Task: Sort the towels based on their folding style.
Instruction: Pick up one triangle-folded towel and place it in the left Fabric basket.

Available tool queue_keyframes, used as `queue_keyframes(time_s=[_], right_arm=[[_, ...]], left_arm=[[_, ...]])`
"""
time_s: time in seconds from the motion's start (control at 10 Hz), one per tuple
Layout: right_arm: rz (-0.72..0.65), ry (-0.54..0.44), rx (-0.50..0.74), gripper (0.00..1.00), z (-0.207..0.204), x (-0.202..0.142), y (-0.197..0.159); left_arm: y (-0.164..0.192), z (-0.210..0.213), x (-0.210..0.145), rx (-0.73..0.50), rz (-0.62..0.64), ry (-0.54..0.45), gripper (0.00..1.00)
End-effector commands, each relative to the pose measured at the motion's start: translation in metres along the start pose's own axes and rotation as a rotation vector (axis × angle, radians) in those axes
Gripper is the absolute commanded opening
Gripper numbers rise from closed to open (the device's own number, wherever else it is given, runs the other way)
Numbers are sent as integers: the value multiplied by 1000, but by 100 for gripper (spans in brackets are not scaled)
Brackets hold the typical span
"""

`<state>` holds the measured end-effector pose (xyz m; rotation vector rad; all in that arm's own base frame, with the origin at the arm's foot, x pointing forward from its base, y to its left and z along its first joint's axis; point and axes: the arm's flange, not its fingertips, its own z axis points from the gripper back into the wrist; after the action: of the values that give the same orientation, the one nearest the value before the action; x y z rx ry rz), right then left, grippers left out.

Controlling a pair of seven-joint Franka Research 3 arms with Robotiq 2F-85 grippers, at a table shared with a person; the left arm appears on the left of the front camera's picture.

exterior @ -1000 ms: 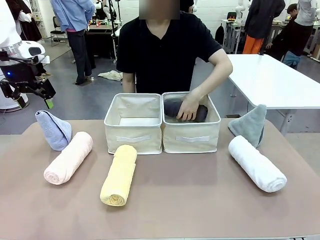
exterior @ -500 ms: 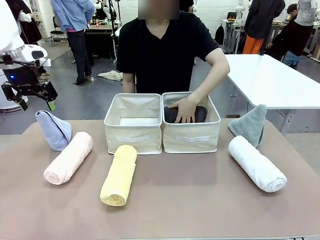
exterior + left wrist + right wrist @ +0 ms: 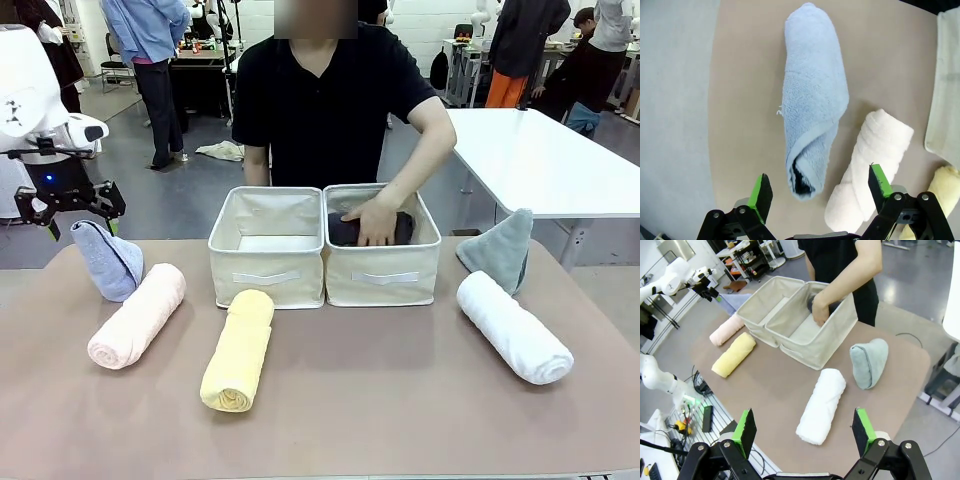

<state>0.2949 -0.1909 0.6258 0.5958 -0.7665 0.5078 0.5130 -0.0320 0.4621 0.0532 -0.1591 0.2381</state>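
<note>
L fingers (image 3: pixel 761 197) released, over light blue towel (image 3: pixel 812 100); R fingers (image 3: pixel 746 431) released, high above surface (image 3: pixel 785 377); person's hand (image 3: pixel 372 218) on dk grey towel (image 3: pixel 343 231).

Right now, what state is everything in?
Light blue triangle-folded terry towel: on table, below left gripper.
Pink rolled terry towel: lying on table.
Yellow rolled towel: lying on table.
White rolled towel: lying on table.
Grey-teal triangle-folded towel: on table.
Dark grey rolled towel: in right cream fabric basket, under person's hand.
Left gripper: open, empty.
Right gripper: open, empty.

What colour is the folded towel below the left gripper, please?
The towel is light blue; left wrist view shows it best.
</note>
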Motion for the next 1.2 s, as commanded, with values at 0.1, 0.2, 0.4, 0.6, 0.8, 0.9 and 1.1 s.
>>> queue_keyframes(time_s=[0.1,0.2,0.4,0.6,0.8,0.9,1.1], right_arm=[[1,1,6,100,-1,0,0],[1,1,6,100,-1,0,0],[1,1,6,100,-1,0,0],[1,1,6,100,-1,0,0],[1,1,6,100,-1,0,0],[1,1,6,100,-1,0,0],[1,1,6,100,-1,0,0]], left_arm=[[-8,-20,18,55,51,6,100],[-7,-26,23,54,45,25,100],[-6,-34,27,37,35,52,100],[-4,-36,26,28,31,41,42],[-1,-32,25,22,32,29,0],[0,-31,25,24,31,29,0],[2,-30,25,25,29,32,17]])
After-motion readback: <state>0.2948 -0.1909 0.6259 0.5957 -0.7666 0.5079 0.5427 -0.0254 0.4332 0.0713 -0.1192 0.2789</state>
